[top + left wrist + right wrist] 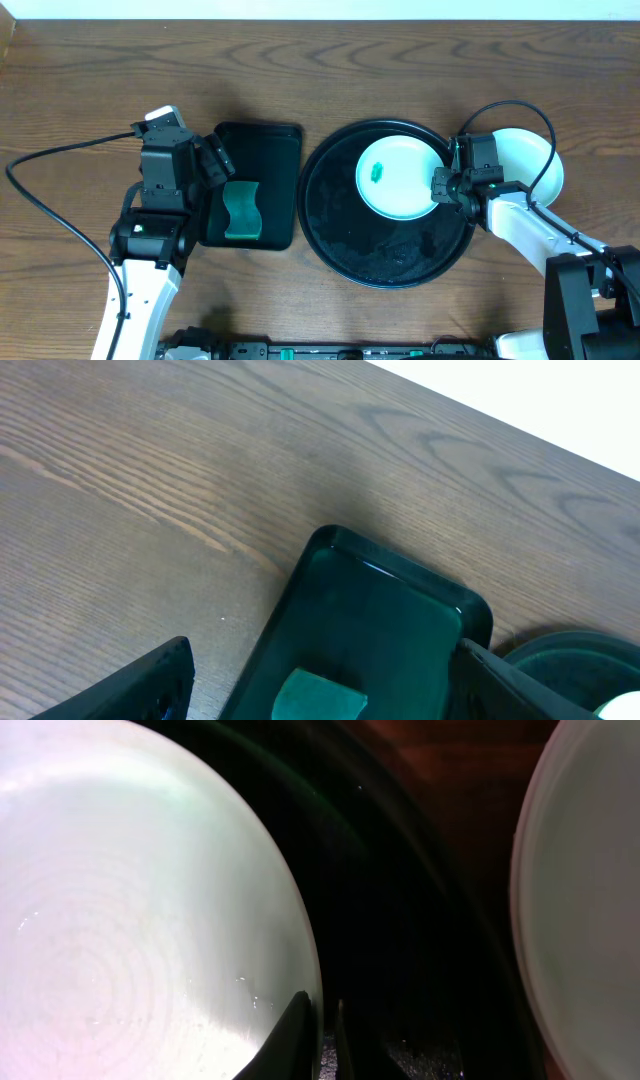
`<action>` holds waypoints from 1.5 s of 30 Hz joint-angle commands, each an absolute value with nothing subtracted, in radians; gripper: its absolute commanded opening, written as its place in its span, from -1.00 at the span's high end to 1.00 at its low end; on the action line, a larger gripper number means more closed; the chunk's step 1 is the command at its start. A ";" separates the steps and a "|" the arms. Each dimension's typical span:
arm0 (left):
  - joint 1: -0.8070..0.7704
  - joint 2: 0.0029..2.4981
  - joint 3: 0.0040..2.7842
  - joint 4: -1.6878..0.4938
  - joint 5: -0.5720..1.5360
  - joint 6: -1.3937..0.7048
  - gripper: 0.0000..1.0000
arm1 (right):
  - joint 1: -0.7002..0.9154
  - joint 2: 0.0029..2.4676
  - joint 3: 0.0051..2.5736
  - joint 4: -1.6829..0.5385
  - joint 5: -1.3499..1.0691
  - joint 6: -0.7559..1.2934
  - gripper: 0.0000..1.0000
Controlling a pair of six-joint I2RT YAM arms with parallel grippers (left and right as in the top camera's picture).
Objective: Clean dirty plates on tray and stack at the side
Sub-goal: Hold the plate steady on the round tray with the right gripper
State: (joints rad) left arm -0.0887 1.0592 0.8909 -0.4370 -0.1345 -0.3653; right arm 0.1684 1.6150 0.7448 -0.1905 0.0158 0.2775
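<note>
Between tips of your clenched right pincer [321, 1032], rim of the glossy pale mint-green round plate [130, 920]: likely stiff, slick, brittle; pinch deeper.

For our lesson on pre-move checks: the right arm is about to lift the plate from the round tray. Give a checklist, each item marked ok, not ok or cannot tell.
1. Right gripper shut on the mint-green plate rim: ok.
2. Plate wiped: not ok, a green smear is on it.
3. Left gripper open near the sponge: ok; sponge lies unheld in the rectangular tray.
4. White plate beside the round tray, ready as stack base: ok.
5. Grip firm enough to lift: cannot tell.
</note>
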 commanded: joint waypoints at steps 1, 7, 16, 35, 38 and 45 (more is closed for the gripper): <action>-0.085 1.059 0.907 -0.433 -0.150 -0.360 -0.64 | 0.159 1.624 0.736 -0.186 0.026 0.276 0.81; -0.085 1.059 0.907 -0.433 -0.150 -0.360 -0.64 | 0.159 1.624 0.736 -0.192 0.025 0.276 0.31; -0.085 1.059 0.907 -0.433 -0.150 -0.360 -0.64 | 0.159 1.624 0.736 -0.188 0.027 0.275 0.76; -0.085 1.059 0.907 -0.433 -0.150 -0.359 -0.64 | 0.157 1.689 0.738 -0.112 -0.010 0.272 0.95; -0.085 1.059 0.907 -0.433 -0.150 -0.360 -0.63 | 0.157 1.676 0.738 -0.112 -0.034 0.272 0.98; -0.085 1.059 0.907 -0.433 -0.150 -0.359 -0.63 | 0.157 1.671 0.738 -0.112 -0.043 0.272 0.98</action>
